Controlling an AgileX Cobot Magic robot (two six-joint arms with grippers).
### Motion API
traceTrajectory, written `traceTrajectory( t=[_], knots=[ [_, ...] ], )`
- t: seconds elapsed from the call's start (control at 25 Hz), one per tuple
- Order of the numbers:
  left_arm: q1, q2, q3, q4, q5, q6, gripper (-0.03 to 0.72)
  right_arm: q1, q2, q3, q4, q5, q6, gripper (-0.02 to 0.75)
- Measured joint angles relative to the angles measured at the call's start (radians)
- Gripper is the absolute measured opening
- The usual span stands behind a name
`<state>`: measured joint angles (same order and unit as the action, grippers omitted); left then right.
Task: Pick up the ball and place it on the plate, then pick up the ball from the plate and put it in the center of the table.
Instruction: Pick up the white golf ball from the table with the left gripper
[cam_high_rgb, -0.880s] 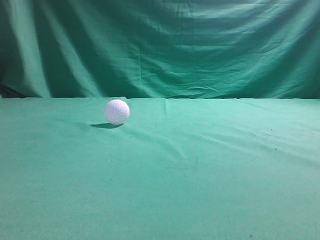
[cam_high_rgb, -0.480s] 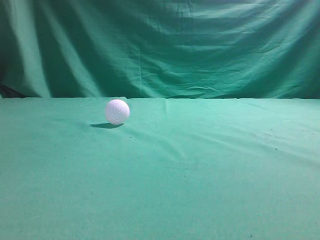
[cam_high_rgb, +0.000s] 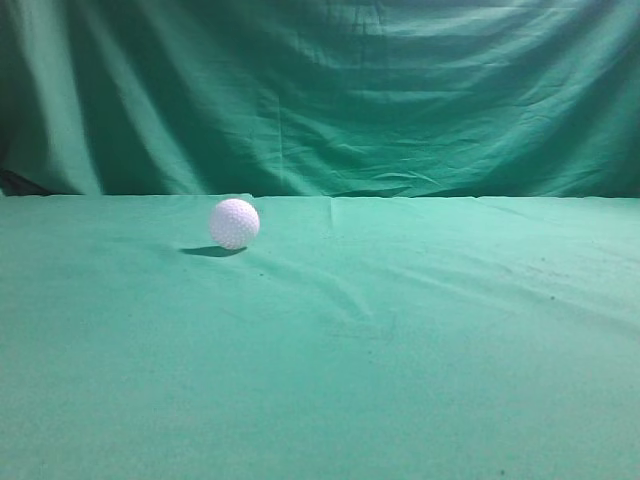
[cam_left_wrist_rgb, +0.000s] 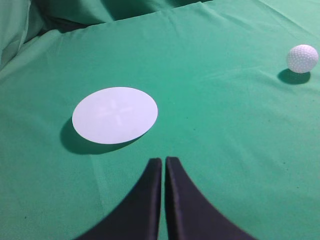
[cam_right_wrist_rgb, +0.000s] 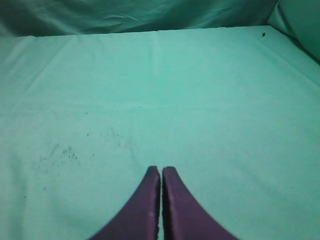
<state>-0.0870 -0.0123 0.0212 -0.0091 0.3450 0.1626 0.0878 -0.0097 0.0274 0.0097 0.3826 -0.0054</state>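
Nothing moved, plate (cam_left_wrist_rgb: 115, 115) bare (ball (cam_left_wrist_rgb: 302, 58) apart)

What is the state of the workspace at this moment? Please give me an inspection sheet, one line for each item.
Surface: table under green cloth, slightly wrinkled; small dark specks in the right wrist view.
Job's things: ball rests on the cloth, free of both tools; plate, white and round, lies flat with nothing on it, apart from the ball.
Clutter: nothing seen.
Grippers: left tool shut and holding nothing, above the cloth near the plate; right tool shut and holding nothing, above bare cloth.
Cables: nothing seen.
Surroundings: draped green backdrop behind the table.
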Motion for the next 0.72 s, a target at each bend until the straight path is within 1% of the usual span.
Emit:
traceTrajectory(
  t=[0.16,0.28,0.44,0.6,0.72],
  knots=[
    [0.0,0.0,0.0,0.0,-0.003,0.0,0.0,0.0,0.0,0.0,0.0,0.0,0.0,0.0],
    [0.0,0.0,0.0,-0.079,-0.039,-0.006,0.0,0.0,0.0,0.0,0.0,0.0,0.0,0.0],
    [0.0,0.0,0.0,-0.128,-0.172,-0.015,0.0,0.0,0.0,0.0,0.0,0.0,0.0,0.0],
    [0.0,0.0,0.0,-0.234,-0.31,-0.09,0.0,0.0,0.0,0.0,0.0,0.0,0.0,0.0],
    [0.0,0.0,0.0,-0.248,-0.433,-0.121,0.0,0.0,0.0,0.0,-0.002,0.0,0.0,0.0]
  ],
)
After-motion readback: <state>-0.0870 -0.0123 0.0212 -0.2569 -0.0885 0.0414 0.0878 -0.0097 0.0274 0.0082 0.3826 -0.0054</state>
